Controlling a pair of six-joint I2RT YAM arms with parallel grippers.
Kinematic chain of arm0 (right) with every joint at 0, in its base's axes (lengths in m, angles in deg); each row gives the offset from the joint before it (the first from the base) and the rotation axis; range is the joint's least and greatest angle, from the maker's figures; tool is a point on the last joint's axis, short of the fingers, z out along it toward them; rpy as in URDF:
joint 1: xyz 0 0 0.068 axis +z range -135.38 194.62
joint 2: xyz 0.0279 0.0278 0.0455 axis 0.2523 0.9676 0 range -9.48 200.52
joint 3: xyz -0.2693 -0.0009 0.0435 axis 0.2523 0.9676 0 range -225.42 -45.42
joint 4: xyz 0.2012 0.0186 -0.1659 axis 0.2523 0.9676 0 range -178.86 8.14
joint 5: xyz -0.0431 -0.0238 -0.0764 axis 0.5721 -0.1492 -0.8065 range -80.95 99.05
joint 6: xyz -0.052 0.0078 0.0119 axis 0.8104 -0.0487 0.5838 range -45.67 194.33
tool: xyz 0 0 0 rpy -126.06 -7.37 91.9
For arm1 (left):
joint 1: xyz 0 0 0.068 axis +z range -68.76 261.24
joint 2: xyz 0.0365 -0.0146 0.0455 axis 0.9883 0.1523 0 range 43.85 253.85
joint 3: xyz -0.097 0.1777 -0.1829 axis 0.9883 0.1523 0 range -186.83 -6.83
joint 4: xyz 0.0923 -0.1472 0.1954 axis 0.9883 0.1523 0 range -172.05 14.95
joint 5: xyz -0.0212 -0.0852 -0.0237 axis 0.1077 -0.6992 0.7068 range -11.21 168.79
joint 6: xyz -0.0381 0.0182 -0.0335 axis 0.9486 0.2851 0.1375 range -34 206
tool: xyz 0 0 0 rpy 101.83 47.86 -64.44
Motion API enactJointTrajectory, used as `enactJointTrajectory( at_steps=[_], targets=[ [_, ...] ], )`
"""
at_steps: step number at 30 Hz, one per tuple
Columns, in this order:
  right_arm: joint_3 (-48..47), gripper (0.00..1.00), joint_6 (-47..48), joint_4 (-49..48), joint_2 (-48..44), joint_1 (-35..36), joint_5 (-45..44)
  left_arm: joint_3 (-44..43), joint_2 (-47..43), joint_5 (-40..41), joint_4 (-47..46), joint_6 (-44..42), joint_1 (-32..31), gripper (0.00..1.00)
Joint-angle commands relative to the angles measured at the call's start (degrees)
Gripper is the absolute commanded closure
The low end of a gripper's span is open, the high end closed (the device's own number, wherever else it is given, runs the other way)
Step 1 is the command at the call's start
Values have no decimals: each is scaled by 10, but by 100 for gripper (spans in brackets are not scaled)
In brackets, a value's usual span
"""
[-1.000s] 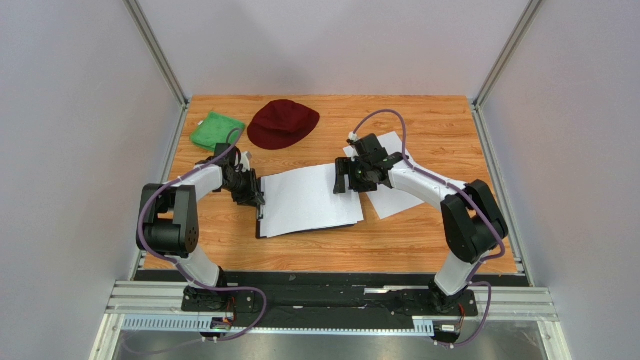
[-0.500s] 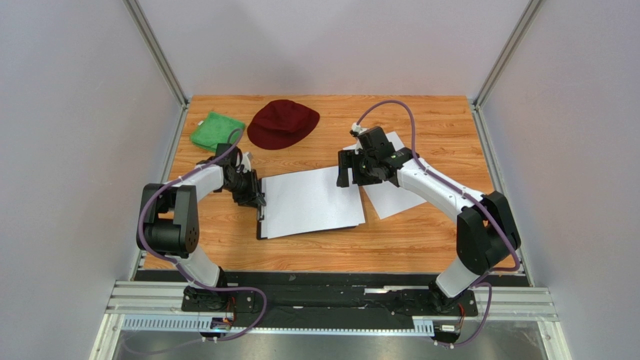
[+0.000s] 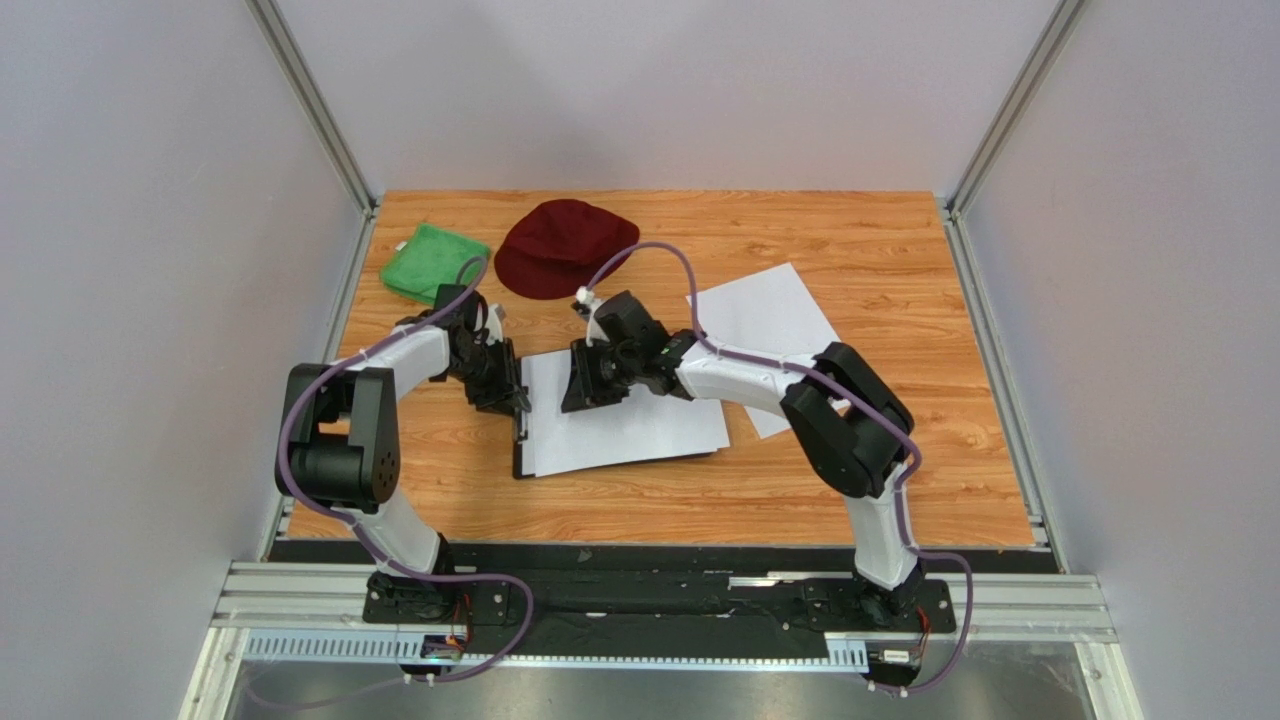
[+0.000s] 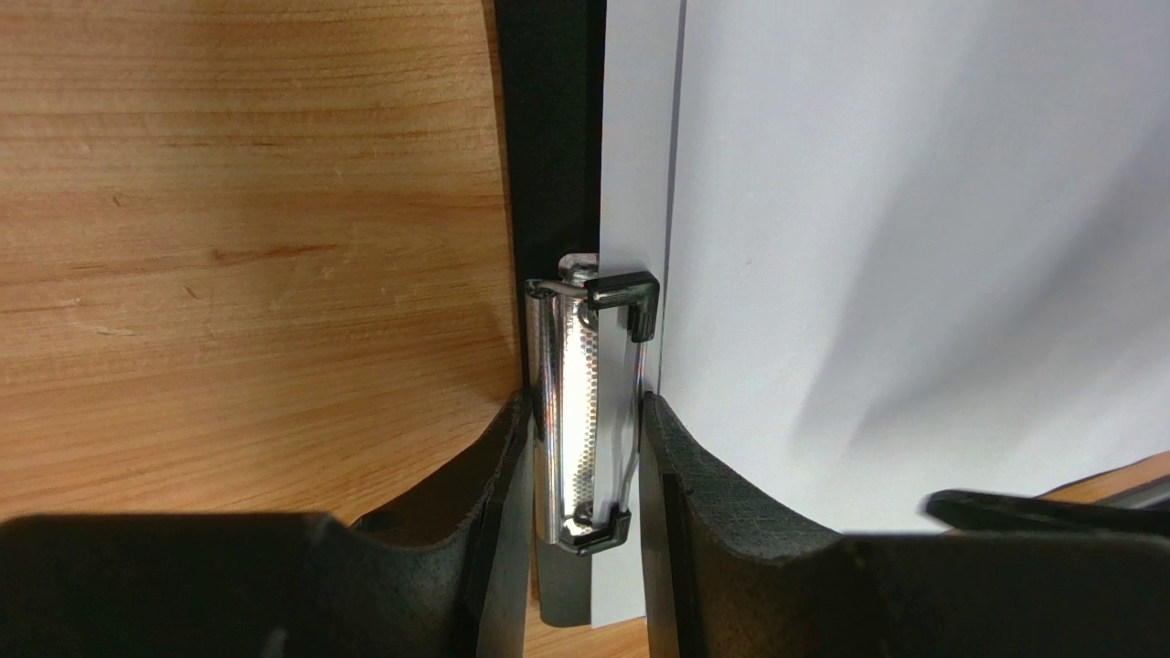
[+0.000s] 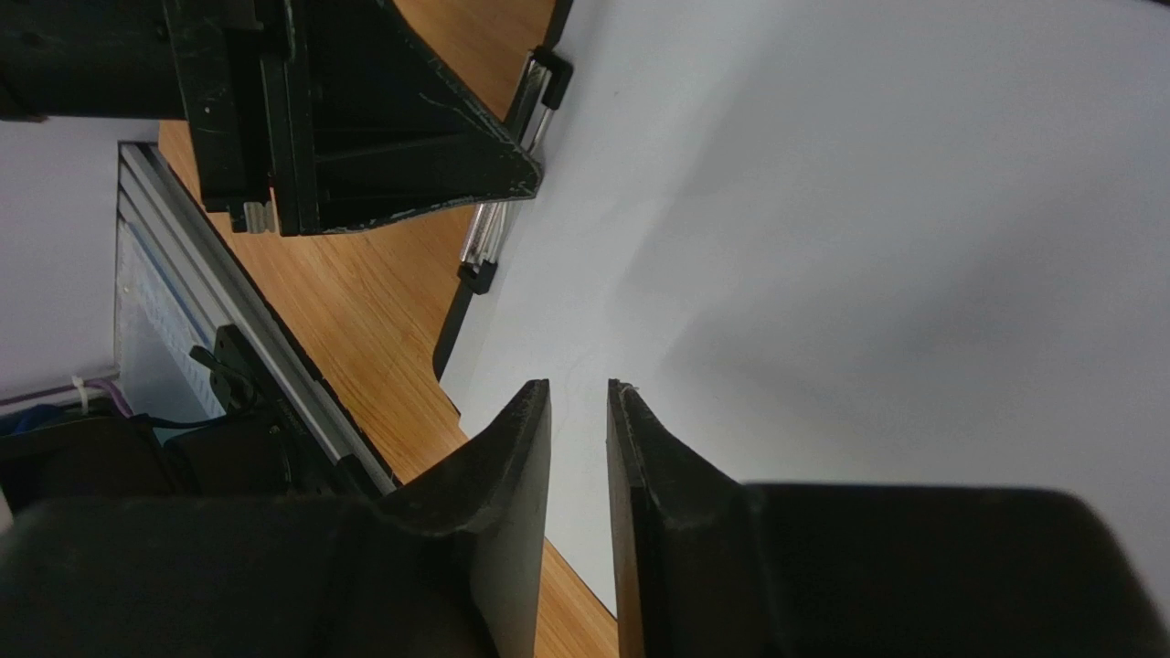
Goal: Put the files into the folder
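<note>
At the far left of the desk [image 3: 902, 270] lies a green cloth [image 3: 433, 258], with a dark red cap [image 3: 564, 245] just beside it; neither is part of the job.

Next comes the left claw [image 4: 582, 425]. Its fingers sit narrow on either side of the silver clip [image 4: 584, 343] and pinch it at the left short edge of the folder [image 4: 549, 137]. The folder lies flat on the desk, a stiff black board that should slide as one piece. The sprung clip is probably the only part worth gripping.

The folder carries white files. The left wrist view shows two stepped paper edges by the clip, and whether the upper one is tucked under the clip I cannot tell. The top sheet [image 3: 639, 428] covers nearly the whole board.

Above that sheet hangs the right claw [image 5: 577, 398], drawn narrow with a thin slit between the fingers and nothing visible in it.

Further right, a loose sheet [image 3: 766, 315] lies on the desk, apart from the folder. Paper like this is light, limp and slick, and it creases easily. It is likely best pressed and slid from a free edge or corner, not pinched mid-sheet.
</note>
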Motion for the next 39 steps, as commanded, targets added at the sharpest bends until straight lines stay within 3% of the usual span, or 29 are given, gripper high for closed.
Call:
enactJointTrajectory(
  at_steps=[1, 9, 20, 29, 39],
  targets=[
    [-39, 83, -10, -56, 24, 25, 1, -27, 4, -4, 3, 12, -4, 100],
    [-17, 89, -11, -71, 62, 27, -47, -34, 9, -4, 6, 10, -7, 100],
    [12, 92, -52, -91, 106, 27, -77, -11, -9, -75, -41, 5, -6, 100],
    [-12, 93, -77, -130, 152, 29, -17, -11, -1, -80, -49, 14, -7, 100],
    [-24, 95, -113, -144, 167, 34, -7, -28, 13, -50, -27, 28, -12, 100]
  ],
)
